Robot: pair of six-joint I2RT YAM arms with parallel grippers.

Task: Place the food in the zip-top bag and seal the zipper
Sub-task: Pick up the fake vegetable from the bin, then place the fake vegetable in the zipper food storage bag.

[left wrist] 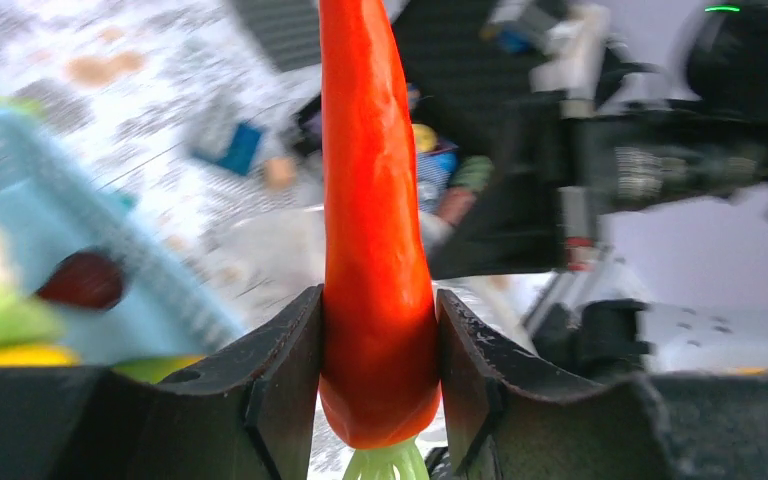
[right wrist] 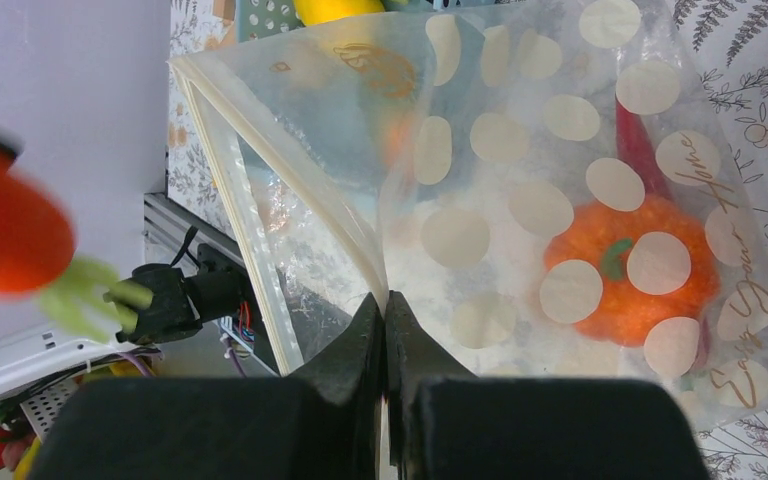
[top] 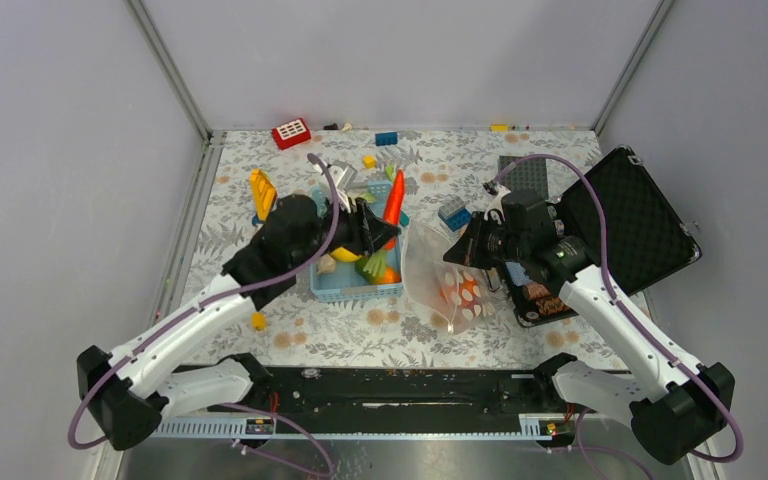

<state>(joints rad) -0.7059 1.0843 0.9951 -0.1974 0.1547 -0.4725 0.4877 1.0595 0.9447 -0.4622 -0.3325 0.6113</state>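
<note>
now | carrot (left wrist: 375, 220): smooth orange-red, green stem | bag (right wrist: 505, 160): clear, white-dotted

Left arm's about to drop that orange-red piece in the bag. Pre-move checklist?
1. Left gripper grip on orange-red piece: ok, pinched from both sides near the stem end.
2. Right gripper on zip-top bag: ok, shut on the mouth edge.
3. Mouth open: ok, zipper strips stand apart.
4. Piece over the mouth: not ok, in the top view it hangs over the blue basket edge, beside the bag.
5. Room inside: ok, orange pumpkin lies deep.
</note>
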